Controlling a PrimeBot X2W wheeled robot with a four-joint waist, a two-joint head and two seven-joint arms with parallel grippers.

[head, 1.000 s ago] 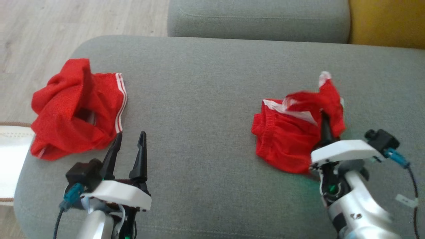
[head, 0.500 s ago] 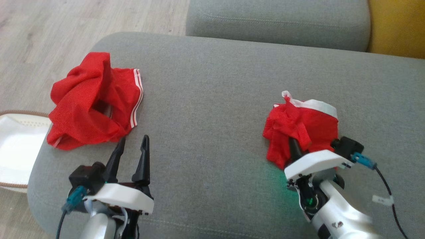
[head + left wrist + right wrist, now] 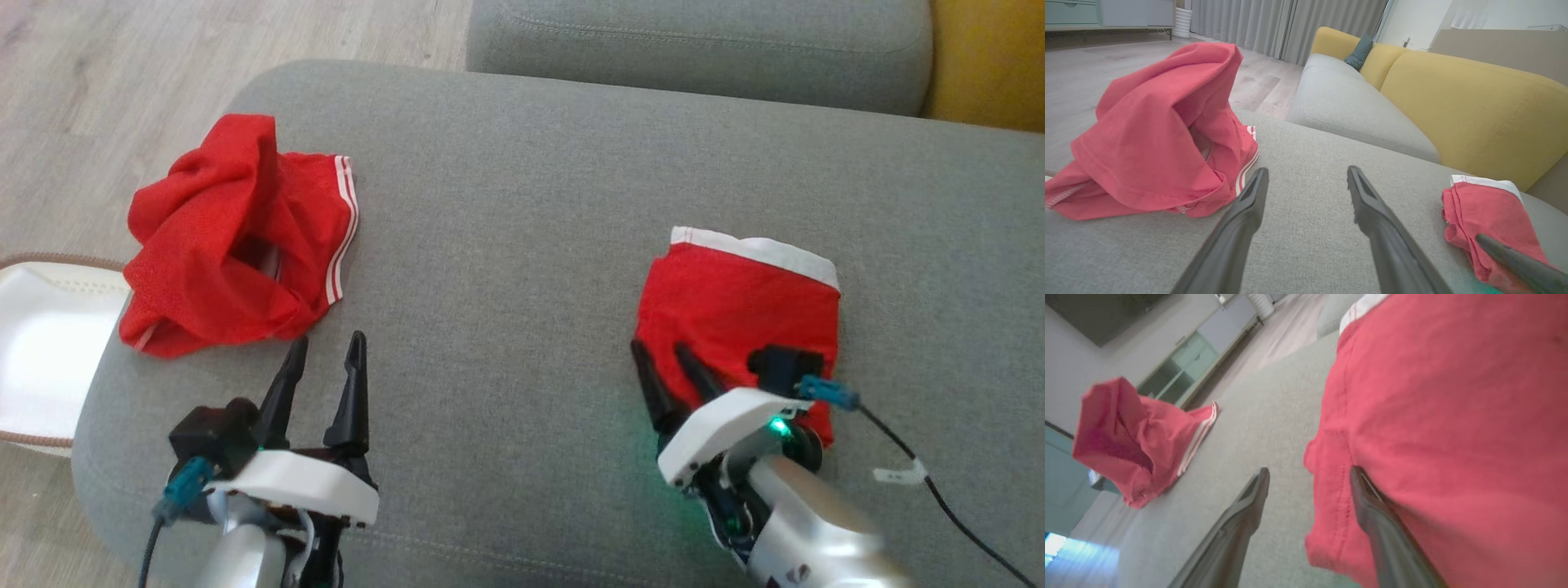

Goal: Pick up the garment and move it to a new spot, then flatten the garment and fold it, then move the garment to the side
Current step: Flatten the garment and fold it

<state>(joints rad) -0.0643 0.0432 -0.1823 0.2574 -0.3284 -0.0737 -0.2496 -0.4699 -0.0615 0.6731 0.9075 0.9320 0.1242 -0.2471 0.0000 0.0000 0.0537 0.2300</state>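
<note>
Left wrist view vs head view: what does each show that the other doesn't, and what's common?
Left wrist view adds: curtains, teal pillow, cabinet. Head view adds: white basket, right forearm. Shared: crumpled red garment, folded red garment with a white band, grey seat, left gripper open, right gripper open at the folded garment's edge.
</note>
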